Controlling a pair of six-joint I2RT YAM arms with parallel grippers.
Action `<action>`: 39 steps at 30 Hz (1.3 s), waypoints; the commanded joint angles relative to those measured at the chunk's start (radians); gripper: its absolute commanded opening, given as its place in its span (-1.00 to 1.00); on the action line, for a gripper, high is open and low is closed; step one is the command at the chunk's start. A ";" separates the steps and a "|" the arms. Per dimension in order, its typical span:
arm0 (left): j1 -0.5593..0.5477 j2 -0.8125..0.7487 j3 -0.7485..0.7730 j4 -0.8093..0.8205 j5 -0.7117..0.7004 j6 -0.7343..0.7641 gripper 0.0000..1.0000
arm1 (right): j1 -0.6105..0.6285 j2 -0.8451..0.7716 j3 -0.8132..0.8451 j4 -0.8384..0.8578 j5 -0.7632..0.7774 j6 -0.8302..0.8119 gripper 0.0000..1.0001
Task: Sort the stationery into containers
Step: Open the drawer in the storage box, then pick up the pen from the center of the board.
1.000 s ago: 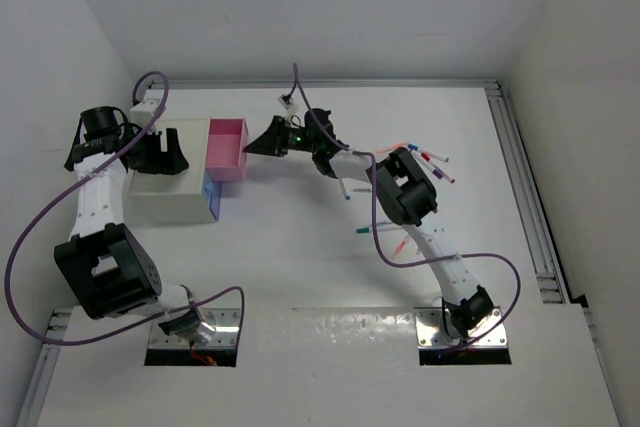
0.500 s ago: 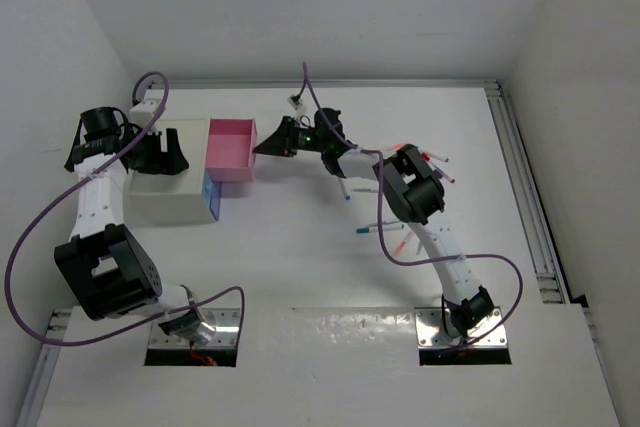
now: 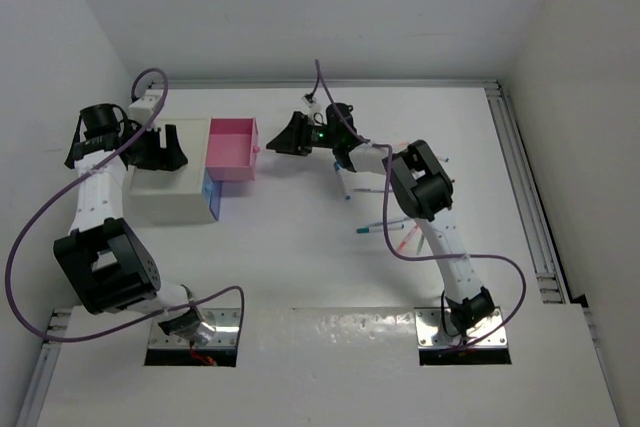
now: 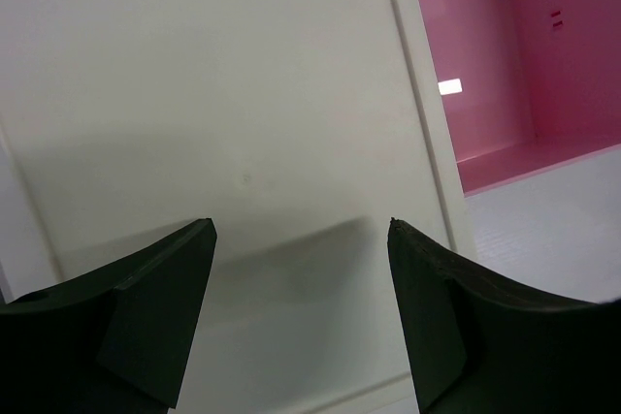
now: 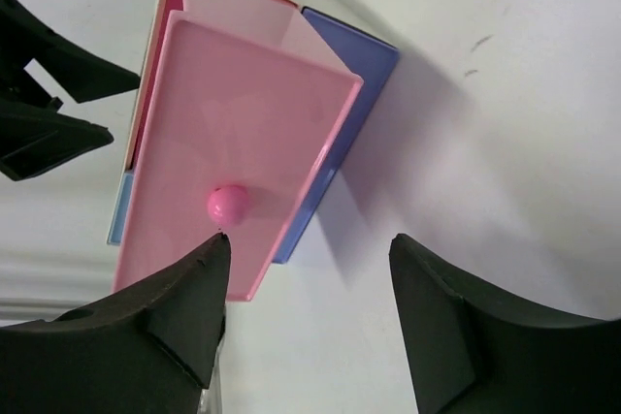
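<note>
The pink container (image 3: 230, 147) stands pulled out from the white cabinet (image 3: 170, 197), with the blue container (image 3: 211, 197) below it at the cabinet's front. My right gripper (image 3: 276, 142) is open just right of the pink drawer. In the right wrist view, the round pink knob (image 5: 228, 204) lies just beyond one fingertip of my right gripper (image 5: 309, 239), and nothing is held. My left gripper (image 3: 170, 150) hangs open over the cabinet top (image 4: 243, 94), empty between its fingers (image 4: 301, 225). Stationery pens (image 3: 345, 185) (image 3: 372, 228) (image 3: 405, 243) lie scattered under the right arm.
The pink drawer's inside (image 4: 505, 65) shows no stationery in the left wrist view. The blue drawer (image 5: 340, 133) juts out beneath the pink one. A metal rail (image 3: 525, 187) runs along the table's right side, and white walls enclose the table on three sides.
My right gripper has opened, let go of the pink drawer's knob and backed away to the right. The drawer stayed pulled out. The left arm has not moved.
</note>
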 commanded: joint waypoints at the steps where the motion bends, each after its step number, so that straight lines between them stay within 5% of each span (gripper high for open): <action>1: 0.013 0.072 -0.027 -0.128 -0.076 -0.012 0.58 | -0.007 -0.132 -0.015 -0.036 -0.007 -0.066 0.32; 8: 0.006 0.041 0.111 -0.145 -0.044 0.009 0.58 | -0.042 -0.328 -0.116 -0.303 0.033 -0.318 0.28; 15: -0.117 -0.123 0.148 -0.064 -0.133 -0.087 0.57 | -0.016 -0.574 -0.190 -0.856 0.453 -0.853 0.18; 18: -0.159 -0.198 0.123 -0.041 -0.204 -0.109 0.59 | 0.019 -0.582 -0.183 -1.016 0.637 -0.948 0.14; 31: -0.154 -0.317 -0.001 -0.114 -0.323 -0.155 0.63 | 0.114 -0.482 -0.257 -1.012 0.919 -0.836 0.12; 39: -0.156 -0.312 -0.019 -0.122 -0.305 -0.164 0.63 | 0.108 -0.439 -0.245 -1.022 0.941 -0.821 0.03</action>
